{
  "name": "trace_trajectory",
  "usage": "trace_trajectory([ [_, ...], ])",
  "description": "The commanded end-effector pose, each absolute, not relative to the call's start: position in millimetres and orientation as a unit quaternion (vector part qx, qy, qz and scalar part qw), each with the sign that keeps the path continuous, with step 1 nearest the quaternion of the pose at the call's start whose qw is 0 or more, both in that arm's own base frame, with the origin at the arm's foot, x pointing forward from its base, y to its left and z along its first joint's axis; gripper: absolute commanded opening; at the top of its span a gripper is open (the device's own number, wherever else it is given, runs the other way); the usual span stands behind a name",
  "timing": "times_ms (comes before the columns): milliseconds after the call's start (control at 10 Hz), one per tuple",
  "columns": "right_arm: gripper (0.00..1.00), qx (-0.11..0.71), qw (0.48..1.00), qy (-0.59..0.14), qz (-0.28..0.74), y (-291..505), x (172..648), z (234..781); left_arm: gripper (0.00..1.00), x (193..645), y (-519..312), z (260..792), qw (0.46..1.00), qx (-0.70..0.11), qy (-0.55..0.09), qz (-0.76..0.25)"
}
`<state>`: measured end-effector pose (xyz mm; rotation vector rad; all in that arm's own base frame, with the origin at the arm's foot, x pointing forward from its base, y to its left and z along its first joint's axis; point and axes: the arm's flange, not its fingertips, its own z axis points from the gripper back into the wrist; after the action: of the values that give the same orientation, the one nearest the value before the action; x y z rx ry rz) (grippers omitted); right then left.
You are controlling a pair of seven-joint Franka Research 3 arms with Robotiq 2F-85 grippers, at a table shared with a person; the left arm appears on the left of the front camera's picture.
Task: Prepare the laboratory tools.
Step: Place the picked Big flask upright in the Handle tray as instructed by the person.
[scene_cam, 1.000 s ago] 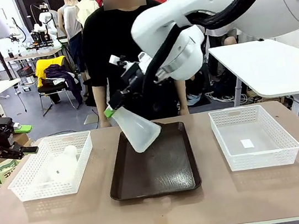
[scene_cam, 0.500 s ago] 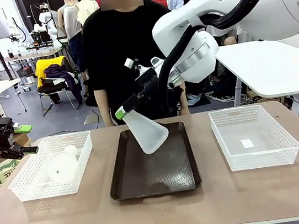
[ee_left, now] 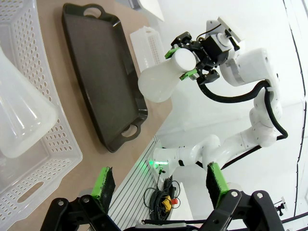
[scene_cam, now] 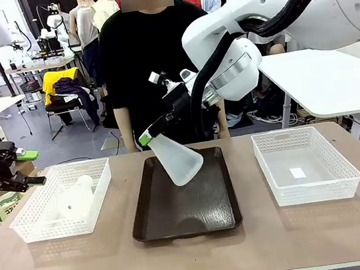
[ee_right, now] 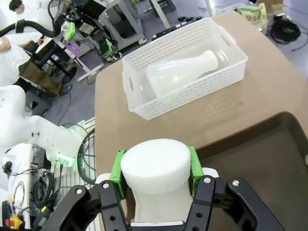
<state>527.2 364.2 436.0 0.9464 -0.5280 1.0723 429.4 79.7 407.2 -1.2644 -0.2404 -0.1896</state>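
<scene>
The right gripper [scene_cam: 145,138] clamps a flask [scene_cam: 178,161] by its neck, tilted, base lower-right above the far end of the tray [scene_cam: 178,217].

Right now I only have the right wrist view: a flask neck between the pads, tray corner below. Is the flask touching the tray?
Observer: No, the flask hangs tilted above the tray, clear of it.
Operator: Anything right of the tray?
Observer: A white basket, with just a small white slip inside.
Operator: Left gripper open?
Observer: Yes, the left gripper is open and holding nothing.
</scene>
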Motion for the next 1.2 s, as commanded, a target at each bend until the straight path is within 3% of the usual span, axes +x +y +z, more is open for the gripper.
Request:
trace_trajectory([
  [0, 0.00, 0.429, 0.721, -0.240, 0.489, 366, 526, 436, 1.00, 428, 82, 408, 0.797, -0.586, -0.110, -0.092],
  [100, 0.00, 0.456, 0.660, -0.269, 0.533, 371, 521, 433, 1.00, 428, 82, 408, 0.797, -0.586, -0.110, -0.092],
  [500, 0.00, 0.443, 0.575, -0.368, 0.581, 359, 534, 415, 1.00, 428, 82, 408, 0.797, -0.586, -0.110, -0.092],
  [1100, 0.00, 0.532, 0.464, -0.508, 0.493, 331, 579, 364, 1.00, 428, 82, 408, 0.797, -0.586, -0.110, -0.092],
])
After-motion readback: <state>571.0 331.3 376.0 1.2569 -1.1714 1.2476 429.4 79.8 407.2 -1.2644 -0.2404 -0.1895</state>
